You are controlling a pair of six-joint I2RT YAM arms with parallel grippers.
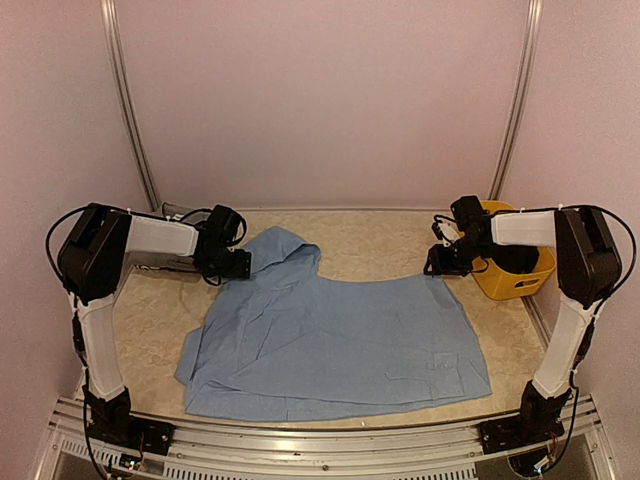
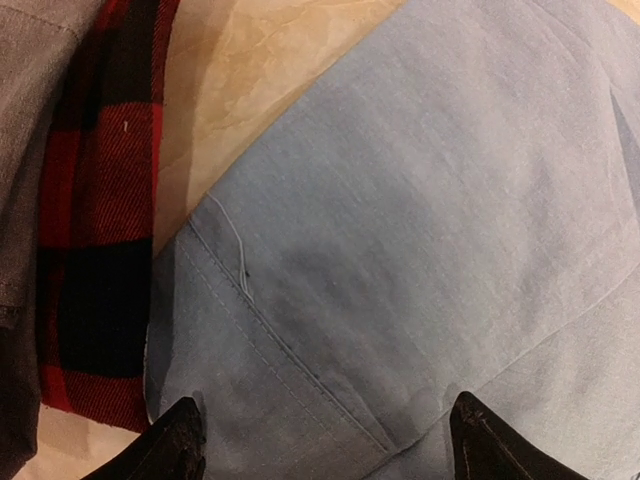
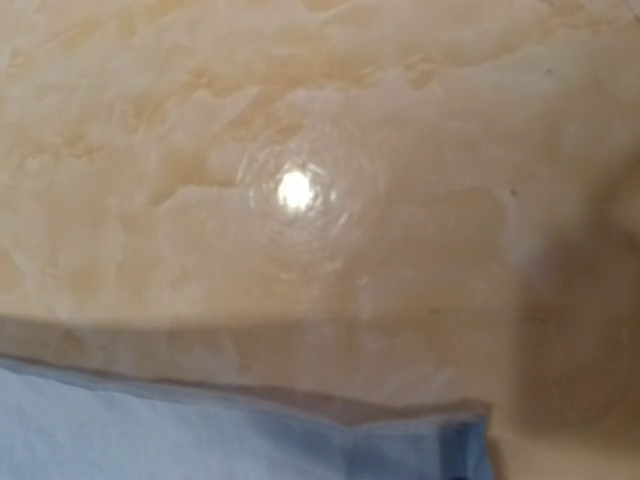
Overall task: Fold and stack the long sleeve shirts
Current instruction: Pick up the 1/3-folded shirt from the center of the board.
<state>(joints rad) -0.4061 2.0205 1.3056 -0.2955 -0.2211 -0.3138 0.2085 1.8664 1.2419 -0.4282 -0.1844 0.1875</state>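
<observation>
Left gripper (image 2: pixel 330 445) is held parted and empty over the light blue shirt (image 1: pixel 330 340).
Shirt is spread crosswise; its far right corner is neared by the right gripper (image 1: pixel 443 262), whose grip cannot be told.

Yellow basket (image 1: pixel 512 286) on marbled table (image 1: pixel 380 238)

Light blue shirt (image 1: pixel 340 340), red-and-black plaid shirt (image 2: pixel 100 250)

The plaid shirt (image 2: pixel 100 200) and grey shirt (image 2: pixel 25 120) run off the left wrist view; just the left gripper's (image 2: pixel 325 440) fingertips (image 2: pixel 175 445) poke in. Right wrist view blurs, light blue shirt (image 3: pixel 200 435) cut at the bottom. From above, the right gripper (image 1: pixel 440 262) is too small to read, the basket (image 1: pixel 520 285) at the tabletop's (image 1: pixel 380 240) right edge half-hidden behind its arm (image 1: pixel 525 230).
</observation>
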